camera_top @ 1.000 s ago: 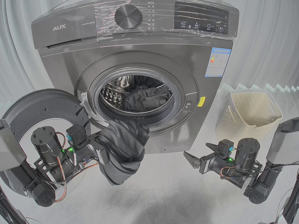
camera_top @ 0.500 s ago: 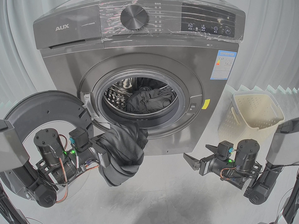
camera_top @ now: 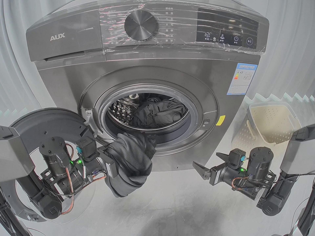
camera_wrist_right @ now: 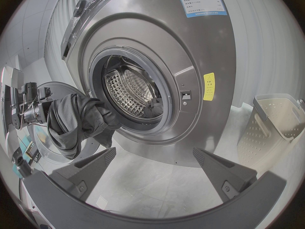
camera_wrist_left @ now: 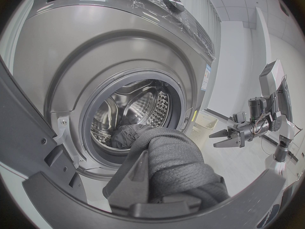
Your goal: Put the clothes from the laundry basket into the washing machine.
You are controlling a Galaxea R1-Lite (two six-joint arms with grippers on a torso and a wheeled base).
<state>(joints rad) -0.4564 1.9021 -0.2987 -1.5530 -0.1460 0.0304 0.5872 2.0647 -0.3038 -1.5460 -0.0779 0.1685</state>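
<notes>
1. The left gripper [camera_top: 113, 169] pinches a bunched dark grey fabric garment [camera_top: 131, 161], which hangs just in front of and below the lower rim of the round drum opening [camera_top: 108, 99].
2. The grey metal front-loading washing machine [camera_top: 65, 72] has its round door [camera_top: 42, 122] swung open to the left.
3. A heap of black clothes [camera_top: 159, 112] lies inside the drum.
4. The right gripper [camera_top: 206, 159] hovers low before the machine's right side, fingers spread, holding nothing.
5. A cream perforated plastic laundry basket [camera_top: 272, 122] stands on the floor just right of the machine.
</notes>
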